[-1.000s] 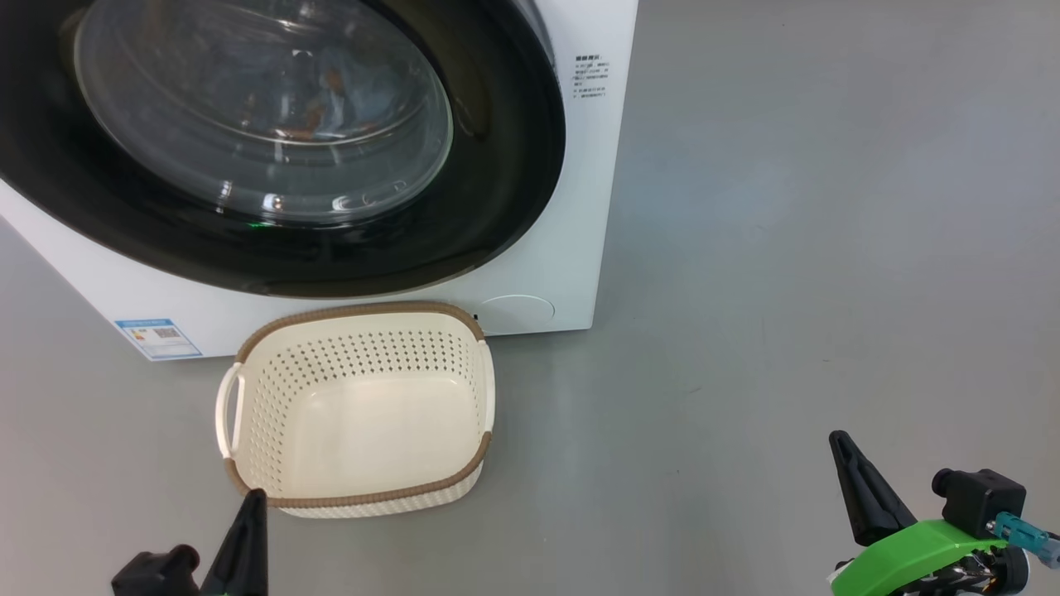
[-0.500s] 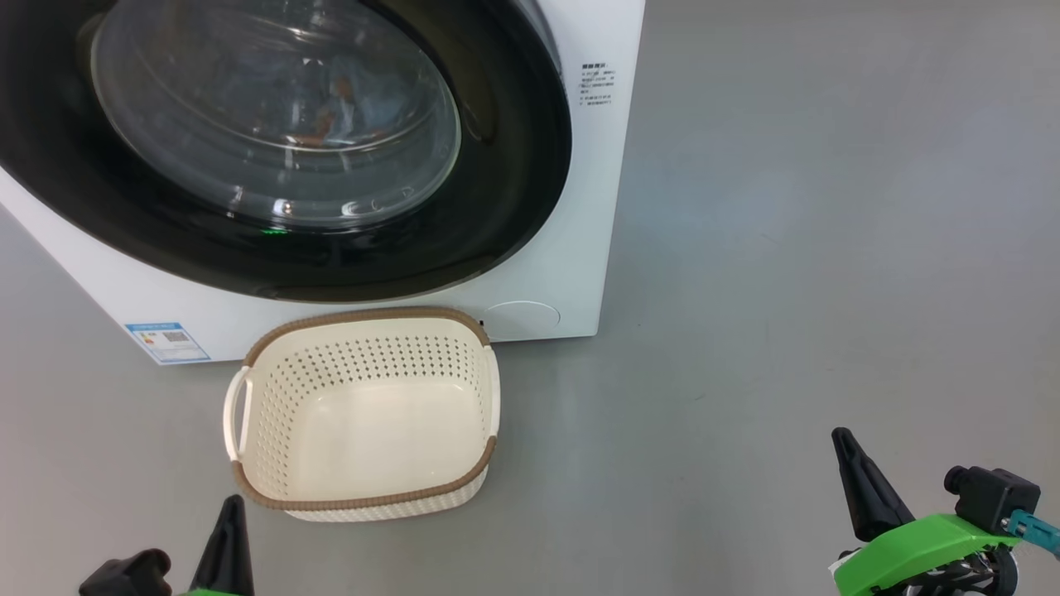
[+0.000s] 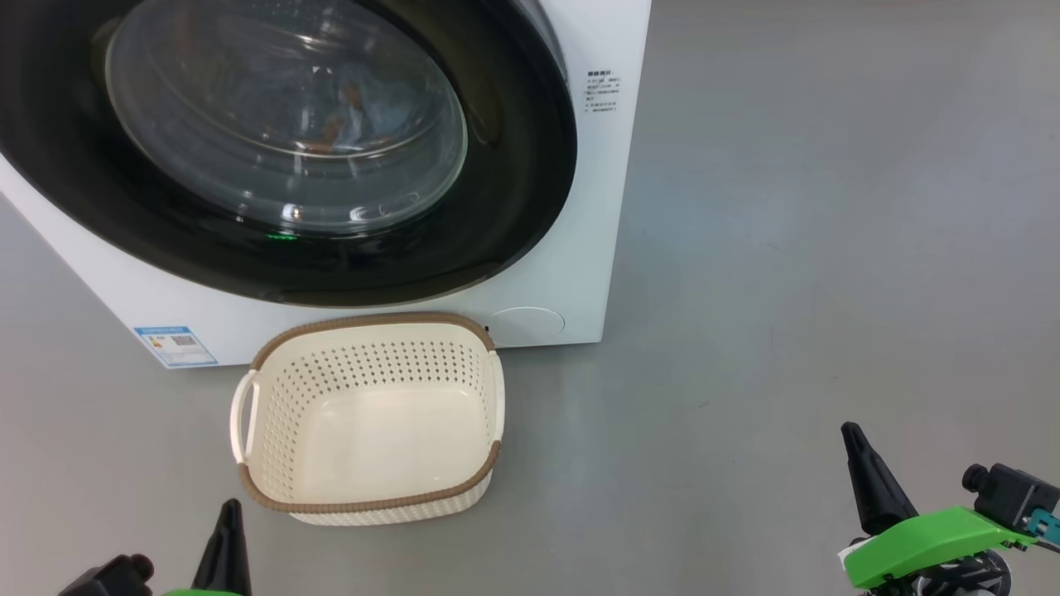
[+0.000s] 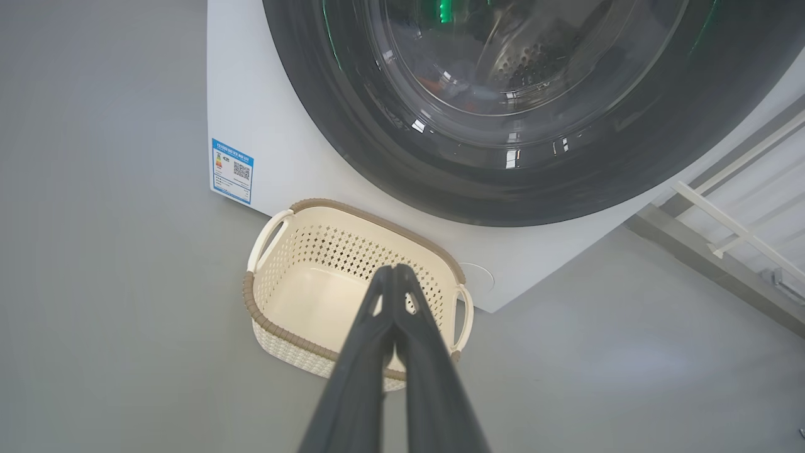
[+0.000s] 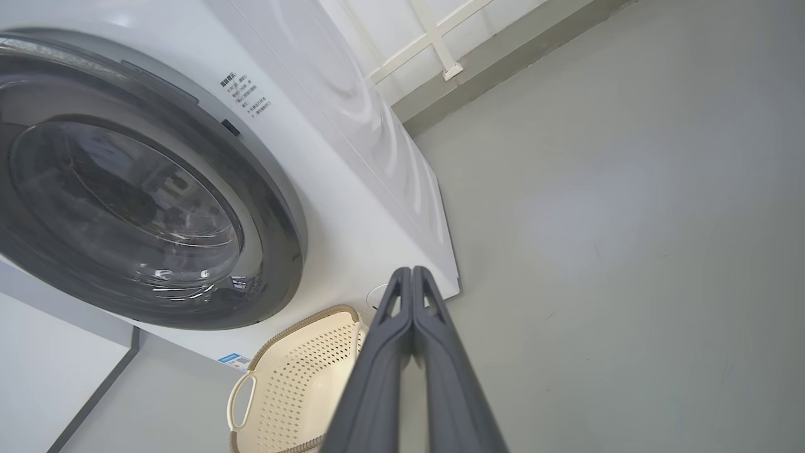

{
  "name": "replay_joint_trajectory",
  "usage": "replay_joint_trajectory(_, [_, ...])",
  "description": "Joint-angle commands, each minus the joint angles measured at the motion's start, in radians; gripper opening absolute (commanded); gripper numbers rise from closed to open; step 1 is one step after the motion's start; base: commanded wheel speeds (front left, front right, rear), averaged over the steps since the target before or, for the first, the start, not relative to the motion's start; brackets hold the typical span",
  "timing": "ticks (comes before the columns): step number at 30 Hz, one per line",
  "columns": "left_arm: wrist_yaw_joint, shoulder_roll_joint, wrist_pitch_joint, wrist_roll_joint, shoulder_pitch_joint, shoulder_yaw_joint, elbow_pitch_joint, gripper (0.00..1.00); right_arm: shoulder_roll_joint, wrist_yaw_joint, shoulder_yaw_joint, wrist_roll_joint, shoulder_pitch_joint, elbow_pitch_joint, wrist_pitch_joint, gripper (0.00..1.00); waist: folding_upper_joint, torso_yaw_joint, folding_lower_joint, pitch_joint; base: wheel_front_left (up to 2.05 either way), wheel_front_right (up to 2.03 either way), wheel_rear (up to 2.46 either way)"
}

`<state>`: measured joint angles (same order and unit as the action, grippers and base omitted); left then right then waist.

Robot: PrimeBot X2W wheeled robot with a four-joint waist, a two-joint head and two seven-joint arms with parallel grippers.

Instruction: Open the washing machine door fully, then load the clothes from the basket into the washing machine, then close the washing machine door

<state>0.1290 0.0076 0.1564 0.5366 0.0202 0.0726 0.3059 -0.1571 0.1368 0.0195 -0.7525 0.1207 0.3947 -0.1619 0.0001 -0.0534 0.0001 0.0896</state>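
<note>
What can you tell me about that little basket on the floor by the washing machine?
The basket is a small cream-white rectangular tub, plastic by its look, with rows of little holes in its walls, a brown woven-look rim and a loop handle at each short end. It stands upright on the grey floor, just in front of the washing machine, below its round door. It is empty. Whether its back edge touches the machine I cannot tell.

Left gripper is still.
</note>
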Motion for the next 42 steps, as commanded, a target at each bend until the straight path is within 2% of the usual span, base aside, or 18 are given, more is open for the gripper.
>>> replay_joint_trajectory(1, [0.0,0.015,-0.008,0.03,0.033,0.012,-0.029,0.0,-0.006,-0.002,-0.003,-0.025,0.007,-0.03,0.005,0.0,-0.0001,0.001,0.0,-0.001,0.0,0.0,0.0])
replay_joint_trajectory(42, [0.001,0.028,-0.126,0.497,0.058,0.026,-0.043,0.0,0.04,-0.004,-0.056,-0.403,-0.002,-0.084,0.122,0.0,-0.0001,0.025,0.0,-0.04,0.0,0.0,0.0])
